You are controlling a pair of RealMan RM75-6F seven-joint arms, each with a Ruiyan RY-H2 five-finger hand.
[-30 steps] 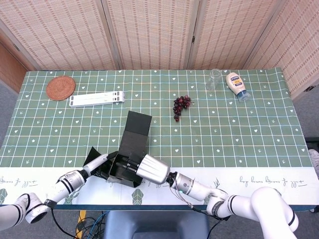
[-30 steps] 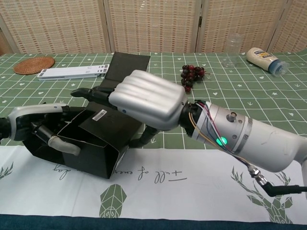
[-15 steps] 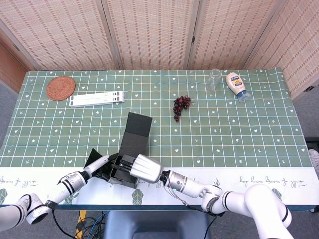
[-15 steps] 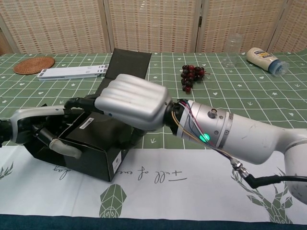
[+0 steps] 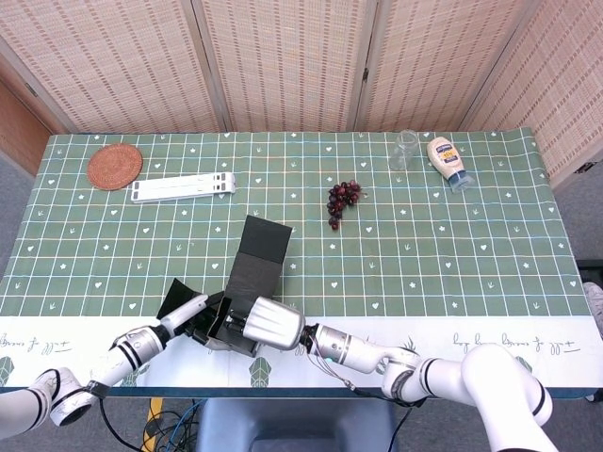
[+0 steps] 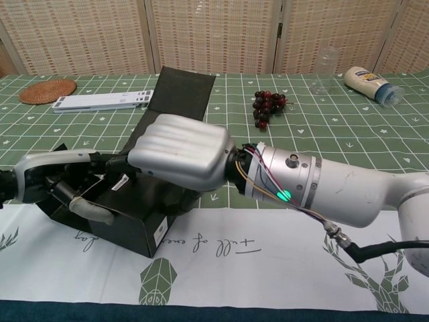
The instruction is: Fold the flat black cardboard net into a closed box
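Note:
The black cardboard box (image 5: 216,333) (image 6: 137,216) stands partly folded at the table's near edge. Its long lid flap (image 5: 258,256) (image 6: 182,91) still slopes up and away toward the far side. A side flap (image 5: 174,298) sticks out to the left. My right hand (image 5: 271,323) (image 6: 177,149) lies over the top of the box, fingers curled down over it and thumb against its near right side. My left hand (image 5: 181,322) (image 6: 66,180) grips the box's left wall, with fingers reaching inside. The box's inside is mostly hidden by both hands.
Further back lie a woven coaster (image 5: 115,166), a long white folded stand (image 5: 183,187), a bunch of dark grapes (image 5: 342,200), a clear glass (image 5: 405,149) and a mayonnaise bottle (image 5: 448,162) on its side. A white printed strip (image 6: 268,248) runs along the near edge.
My right hand has slid left and lower, settling onto the box top and pushing the inner flap down. The left hand stays at the left wall.

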